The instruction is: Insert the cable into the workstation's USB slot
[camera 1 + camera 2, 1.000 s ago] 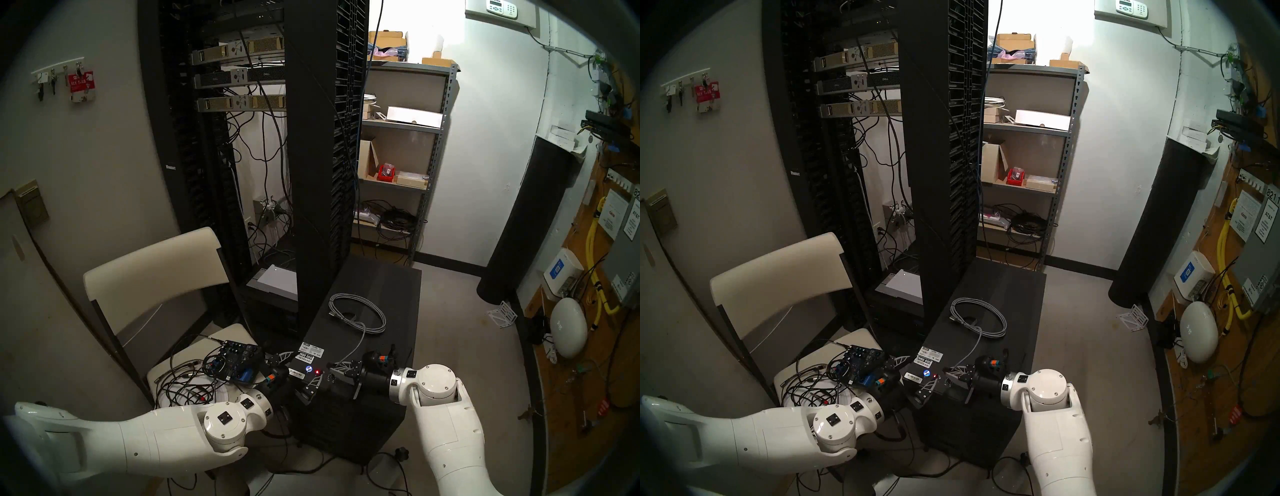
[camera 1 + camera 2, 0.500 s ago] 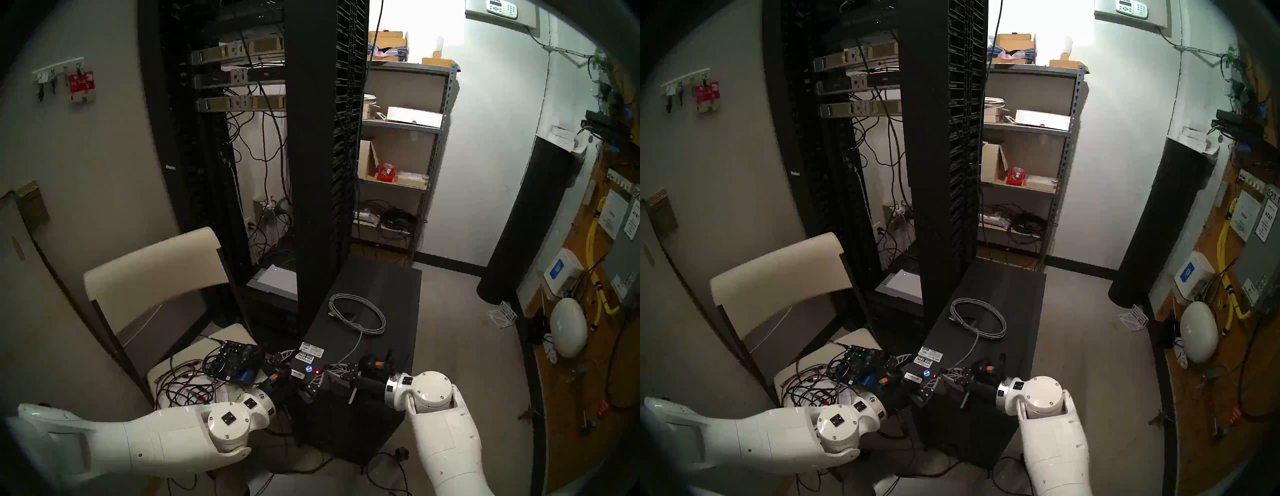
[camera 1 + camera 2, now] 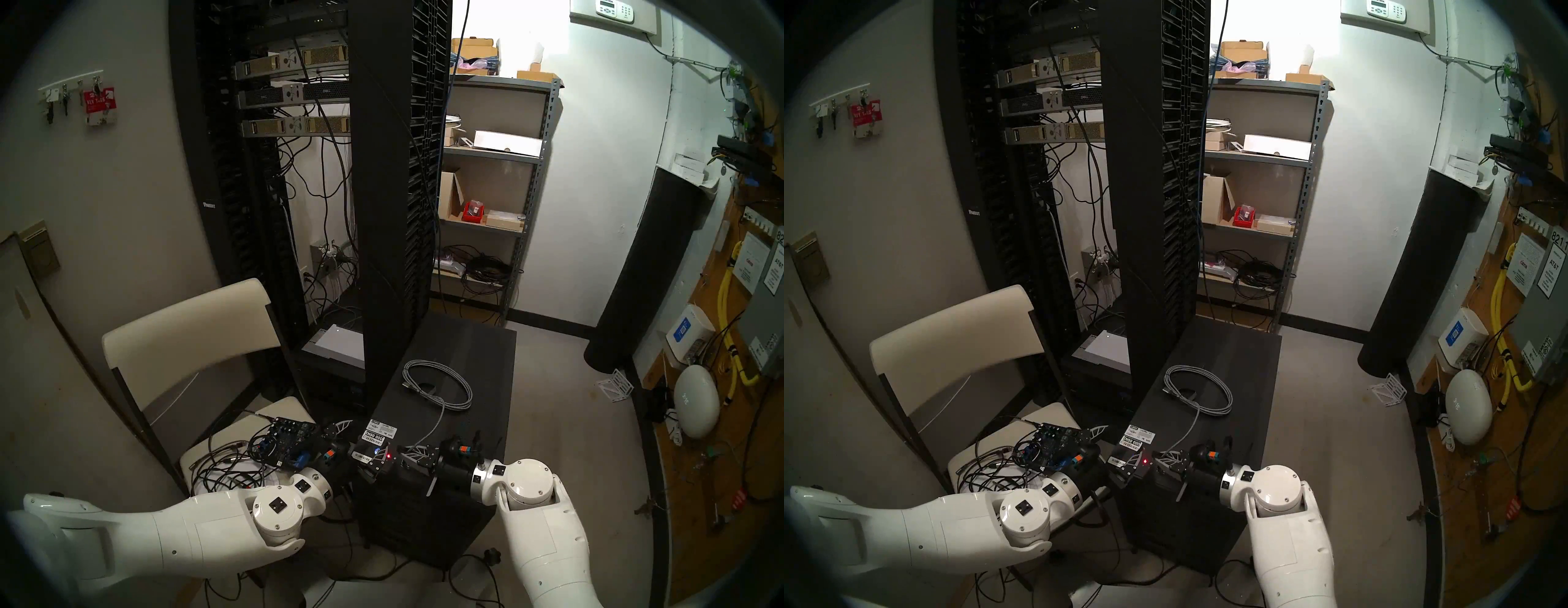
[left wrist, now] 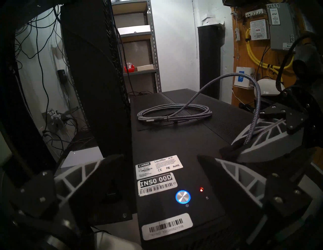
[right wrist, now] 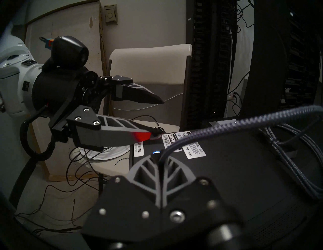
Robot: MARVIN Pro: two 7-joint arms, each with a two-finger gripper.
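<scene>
The workstation [image 3: 449, 407] is standing on the floor beside the tall server rack [image 3: 394, 170], its flat black top facing up. White barcode stickers [image 4: 156, 184], a round blue-lit button [image 4: 183, 197] and a small red light [image 4: 201, 189] are showing at the near end of that top.

The cable [image 3: 439, 384] is lying mostly as a wound grey loop on the middle of the workstation's top. One strand is leaving the loop, arching up and running down toward the near end, where it is passing between the fingers of the right hand [image 4: 232, 151]. That hand is closed tight on the cable close to its end; the two fingers [image 5: 148, 167] are pressing together with the braided strand coming out from between them. The plug itself is hidden inside the grip, so its position cannot be told. The right hand is hovering just above the workstation's near edge, close to the red light, pointing toward the robot's left.

The left hand [image 5: 155, 118] is standing wide open and gripping nothing. In its own wrist view, one finger [image 4: 82, 176] is sitting off the workstation's left side and the other [image 4: 232, 176] is reaching over the top near the red light, so the stickers and the button are showing between them. The red light is glowing on that finger's tip.

A white chair [image 3: 191, 339] is standing to the left of the workstation, with a small black mixer [image 3: 292, 437] and tangled black wires [image 3: 220, 467] on its seat.
</scene>
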